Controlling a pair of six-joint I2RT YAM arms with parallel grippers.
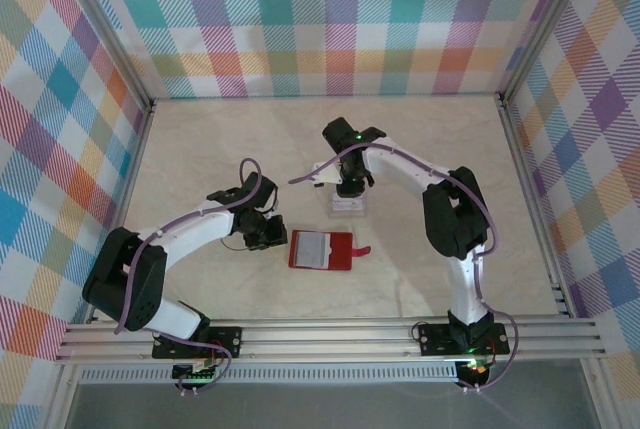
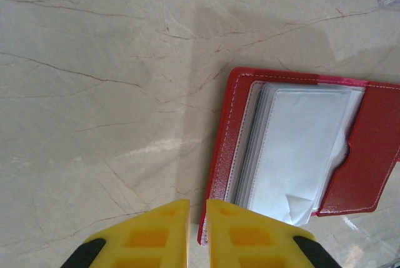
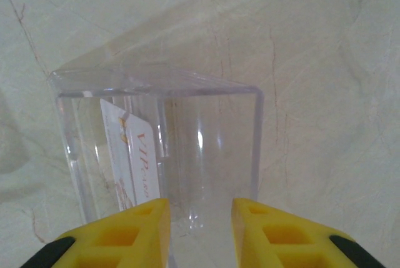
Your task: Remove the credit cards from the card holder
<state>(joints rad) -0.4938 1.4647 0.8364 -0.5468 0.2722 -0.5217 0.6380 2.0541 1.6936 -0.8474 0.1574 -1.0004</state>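
Left hand, pressed together at 9 o'clock of the red leather card holder, seemingly pins nothing, so it may slide when the spread right hand tugs pale thin cards.

White arms with black joints, purple cables, yellow end effector fingers.

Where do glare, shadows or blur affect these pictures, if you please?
Right wrist view: bright glints streak the clear plastic box, yet print on the card inside stays readable; the right gripper looks slightly soft. Left wrist view: the card holder is sharp, a soft shadow darkens the table beside it. Top external view: even light, only faint shadows.
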